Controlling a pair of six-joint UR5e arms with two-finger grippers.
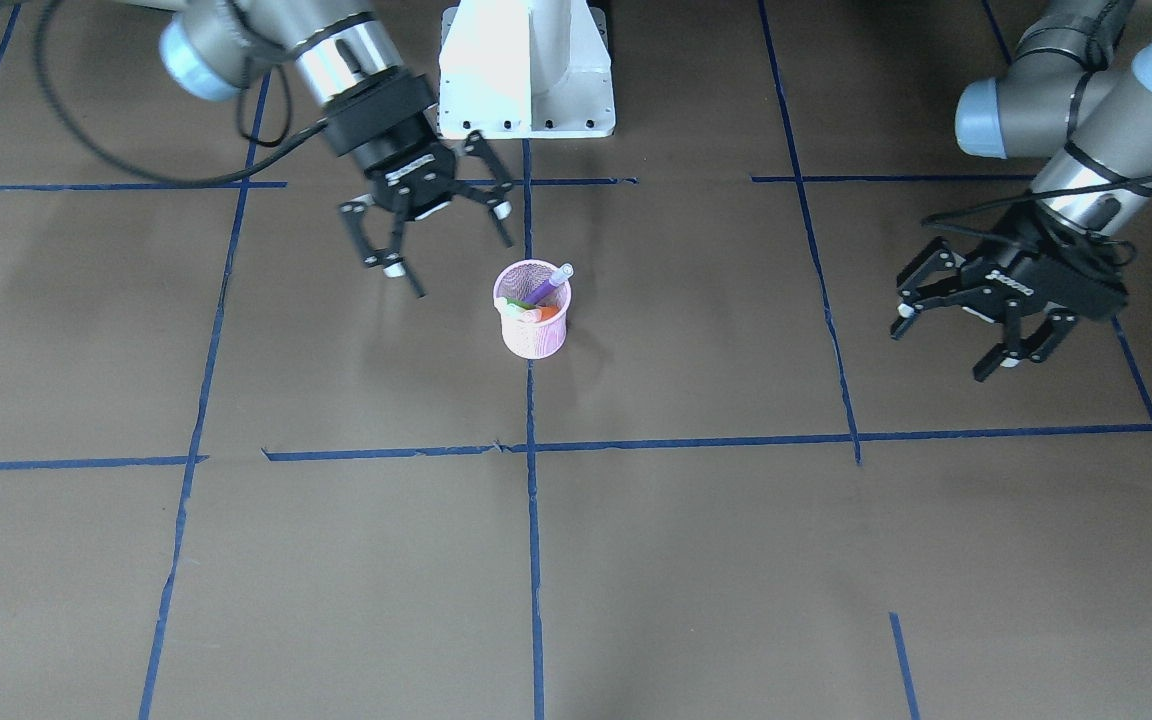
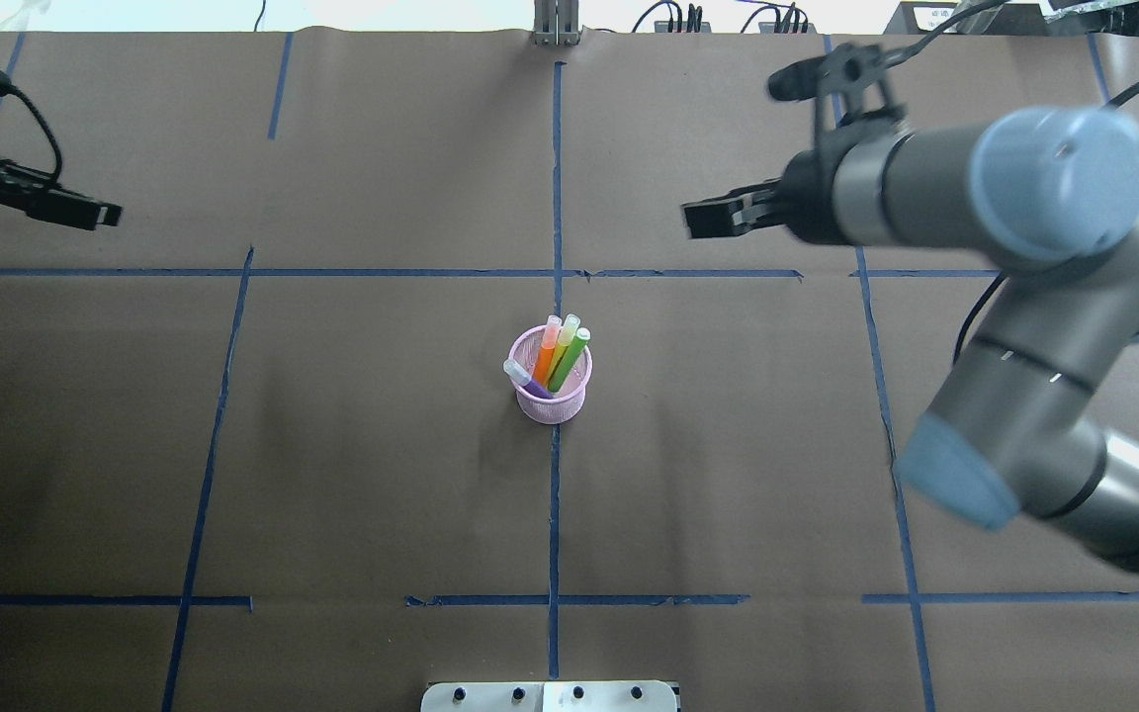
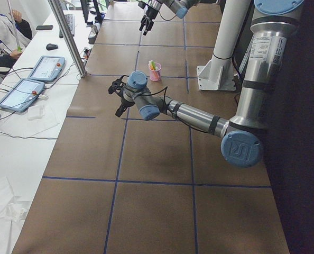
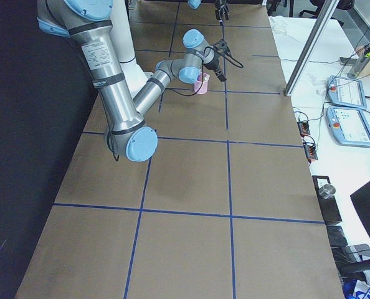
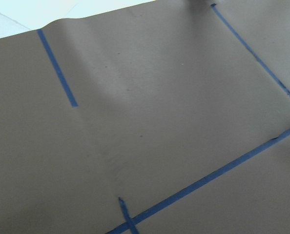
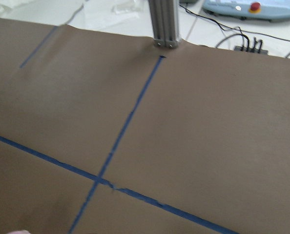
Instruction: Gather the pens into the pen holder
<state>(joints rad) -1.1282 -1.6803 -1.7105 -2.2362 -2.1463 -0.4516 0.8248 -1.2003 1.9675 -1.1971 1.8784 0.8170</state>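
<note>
The pink wire-mesh pen holder (image 1: 533, 322) stands upright at the middle of the table, on a blue tape line. It also shows in the overhead view (image 2: 552, 384) and both side views (image 3: 155, 72) (image 4: 202, 84). Several pens (image 2: 560, 356) stand in it: orange, yellow, green and purple, their caps sticking out above the rim. My right gripper (image 1: 456, 262) is open and empty, hovering just beside the holder on the robot's right. My left gripper (image 1: 944, 348) is open and empty, far off toward the table's left end. No loose pen shows on the table.
The white robot pedestal (image 1: 526, 70) stands at the table edge behind the holder. Blue tape lines (image 1: 534, 560) grid the brown table cover. A metal post (image 3: 67, 37), control tablets (image 3: 45, 67) and a seated person (image 3: 1, 37) are at the operators' side.
</note>
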